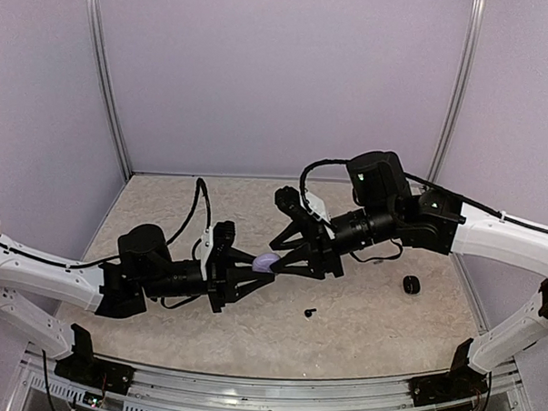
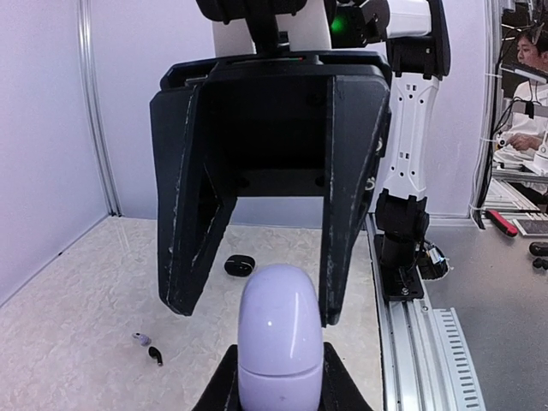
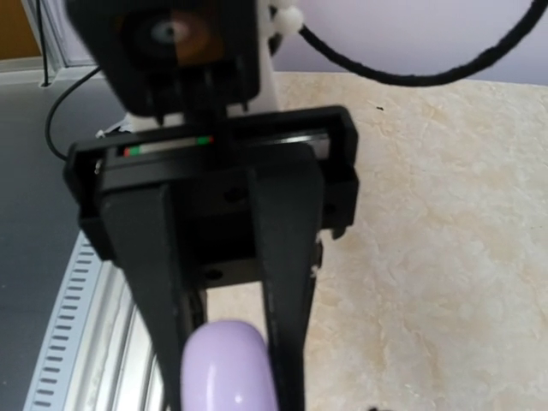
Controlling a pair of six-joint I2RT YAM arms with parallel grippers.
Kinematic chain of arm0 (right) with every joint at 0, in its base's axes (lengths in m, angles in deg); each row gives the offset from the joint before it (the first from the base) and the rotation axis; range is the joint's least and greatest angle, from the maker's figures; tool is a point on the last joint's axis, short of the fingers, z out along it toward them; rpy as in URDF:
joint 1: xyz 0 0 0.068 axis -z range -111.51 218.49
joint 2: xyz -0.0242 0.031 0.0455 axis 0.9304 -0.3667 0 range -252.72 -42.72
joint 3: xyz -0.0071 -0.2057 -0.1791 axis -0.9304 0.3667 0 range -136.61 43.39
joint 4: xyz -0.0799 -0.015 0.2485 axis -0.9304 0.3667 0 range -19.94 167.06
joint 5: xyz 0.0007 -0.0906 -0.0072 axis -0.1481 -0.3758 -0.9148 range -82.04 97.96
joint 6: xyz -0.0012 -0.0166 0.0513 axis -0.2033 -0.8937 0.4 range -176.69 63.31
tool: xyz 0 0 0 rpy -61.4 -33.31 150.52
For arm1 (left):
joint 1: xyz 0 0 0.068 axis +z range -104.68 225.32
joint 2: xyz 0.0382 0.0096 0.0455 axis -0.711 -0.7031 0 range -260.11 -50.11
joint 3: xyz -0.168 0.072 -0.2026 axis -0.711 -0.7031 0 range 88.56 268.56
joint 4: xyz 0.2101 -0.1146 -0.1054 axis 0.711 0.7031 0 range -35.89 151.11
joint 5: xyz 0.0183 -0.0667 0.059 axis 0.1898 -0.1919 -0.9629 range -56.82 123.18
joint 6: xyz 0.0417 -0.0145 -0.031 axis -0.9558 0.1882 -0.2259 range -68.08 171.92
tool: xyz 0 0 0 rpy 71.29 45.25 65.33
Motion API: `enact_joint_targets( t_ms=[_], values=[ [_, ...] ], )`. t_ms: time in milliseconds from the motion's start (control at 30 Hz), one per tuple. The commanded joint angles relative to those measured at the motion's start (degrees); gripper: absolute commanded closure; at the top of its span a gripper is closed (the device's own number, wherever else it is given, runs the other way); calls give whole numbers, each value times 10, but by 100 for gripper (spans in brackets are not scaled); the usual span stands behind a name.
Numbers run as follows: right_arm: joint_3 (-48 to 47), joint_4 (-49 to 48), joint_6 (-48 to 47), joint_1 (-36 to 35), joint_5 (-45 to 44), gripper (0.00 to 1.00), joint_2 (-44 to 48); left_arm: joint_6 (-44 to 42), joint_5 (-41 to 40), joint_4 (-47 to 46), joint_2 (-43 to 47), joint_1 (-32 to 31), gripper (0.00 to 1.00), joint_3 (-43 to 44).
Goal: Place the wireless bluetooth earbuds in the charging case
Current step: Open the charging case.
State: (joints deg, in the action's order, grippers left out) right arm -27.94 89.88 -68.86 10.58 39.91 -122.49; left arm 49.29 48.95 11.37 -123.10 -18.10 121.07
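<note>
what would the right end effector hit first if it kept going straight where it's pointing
The lavender charging case gripped by the left end effector. The right end effector points straight at it, open fingers either side of its rounded end; the gap is hard to judge.

A beige marbled table is closed in by pale lilac walls, with a metal post in each back corner. A slotted metal rail runs along the table's near edge. The left wrist view shows a grey surface beyond that rail, a red-handled object lying on it, and a person in white seated at the far right.
</note>
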Motion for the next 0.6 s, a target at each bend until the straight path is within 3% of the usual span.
enact_joint_targets(
  t_ms=[0,567],
  values=[
    [-19,-20,11,-5,-44,53,9,-15,12,-29,14,-9,98,-17],
    [-21,-31,21,-5,-95,53,13,-32,11,-49,26,-16,100,-36]
  ],
)
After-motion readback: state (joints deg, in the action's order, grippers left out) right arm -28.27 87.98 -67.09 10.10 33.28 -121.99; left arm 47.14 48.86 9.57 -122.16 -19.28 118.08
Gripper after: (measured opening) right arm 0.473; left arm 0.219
